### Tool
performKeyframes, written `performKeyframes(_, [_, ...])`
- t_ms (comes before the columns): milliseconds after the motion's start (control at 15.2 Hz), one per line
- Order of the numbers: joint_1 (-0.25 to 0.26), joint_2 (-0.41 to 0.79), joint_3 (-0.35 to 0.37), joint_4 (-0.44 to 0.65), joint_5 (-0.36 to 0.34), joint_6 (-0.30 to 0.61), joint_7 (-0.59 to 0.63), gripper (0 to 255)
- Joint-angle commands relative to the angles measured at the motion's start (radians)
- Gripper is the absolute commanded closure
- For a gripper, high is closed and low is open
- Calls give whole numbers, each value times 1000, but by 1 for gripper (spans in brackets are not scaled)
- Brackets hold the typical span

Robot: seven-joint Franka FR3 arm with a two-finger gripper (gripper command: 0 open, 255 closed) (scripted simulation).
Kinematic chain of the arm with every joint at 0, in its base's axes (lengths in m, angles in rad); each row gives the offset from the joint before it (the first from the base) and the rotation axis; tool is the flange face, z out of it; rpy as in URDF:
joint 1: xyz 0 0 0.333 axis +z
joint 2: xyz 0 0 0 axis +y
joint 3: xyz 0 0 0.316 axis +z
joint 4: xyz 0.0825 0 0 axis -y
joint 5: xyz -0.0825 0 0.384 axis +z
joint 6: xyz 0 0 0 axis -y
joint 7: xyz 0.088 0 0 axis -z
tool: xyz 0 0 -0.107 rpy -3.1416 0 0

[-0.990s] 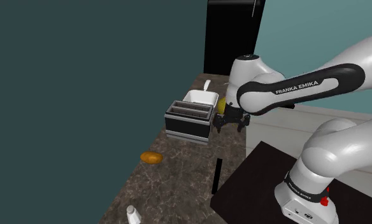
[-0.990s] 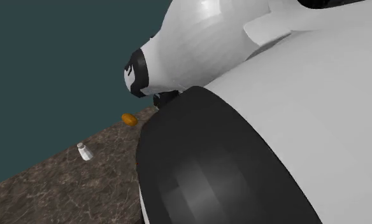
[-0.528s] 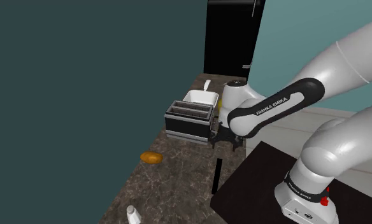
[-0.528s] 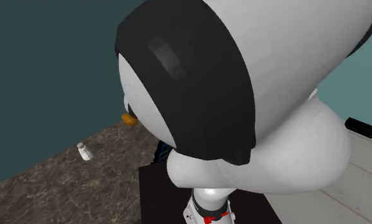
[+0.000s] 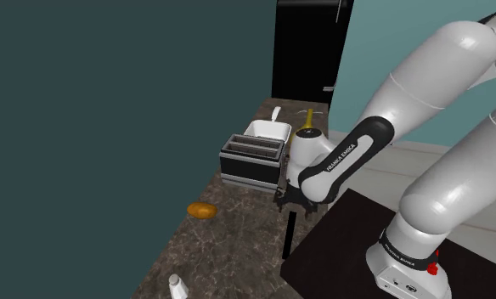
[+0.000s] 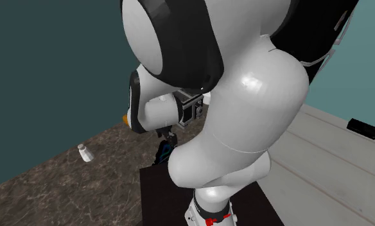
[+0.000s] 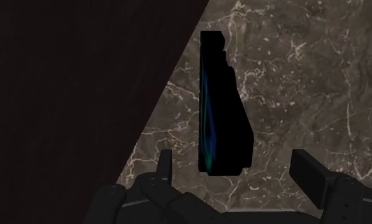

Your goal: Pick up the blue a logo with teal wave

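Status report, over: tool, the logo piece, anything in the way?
Tool open, above the logo. Logo upright on counter, ungrasped. Stand edge close beside it.

Brown marble counter (image 5: pixel 238 229): toaster (image 5: pixel 253 160), white dish (image 5: pixel 267 130), orange lump (image 5: pixel 201 210), white shaker (image 5: pixel 178 287), thin dark slab (image 5: pixel 289 234) upright.

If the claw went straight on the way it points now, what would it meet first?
Most likely the thin dark slab with the blue-teal edge, standing upright on the marbled counter right below the open claw. It sits between the fingers, so they may straddle it; depth is unclear.
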Motion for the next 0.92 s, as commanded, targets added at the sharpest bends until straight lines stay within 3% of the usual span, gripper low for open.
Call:
performKeyframes(0, [-16,44,13,-1,-21,45,16,0])
performKeyframes(132, [-22,58,17,-1,-31,59,23,0])
performKeyframes(198, [-23,61,17,-2,-33,63,24,255])
performKeyframes(858, [-12,34,11,-1,-15,35,12,255])
